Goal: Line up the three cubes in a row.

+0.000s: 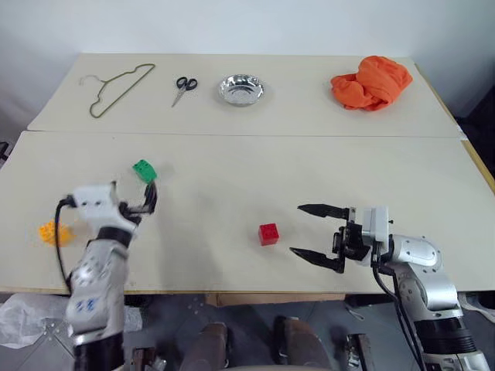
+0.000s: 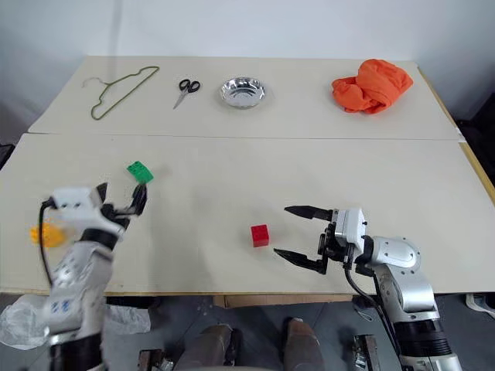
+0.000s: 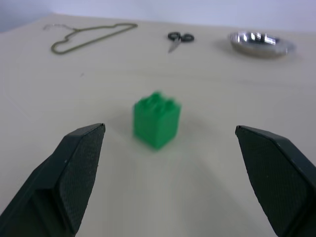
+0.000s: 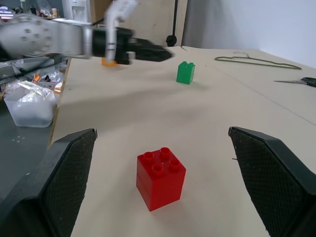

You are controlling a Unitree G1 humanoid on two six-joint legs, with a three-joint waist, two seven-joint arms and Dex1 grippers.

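On your far left, near the worktop's front edge, sits the yellow-orange studded block, partly hidden behind the left arm. Your left end effector hangs released, its black textured fingers spread wide, pointing at the green studded block just beyond their tips. Toward the middle stands the red block, four round studs on top, well apart from the green one. Your right end effector is released too, fingers parted and aimed at the red block without touching it. Along the back lie a wire hanger, black-handled scissors, a shiny steel bowl and a crumpled orange cloth.
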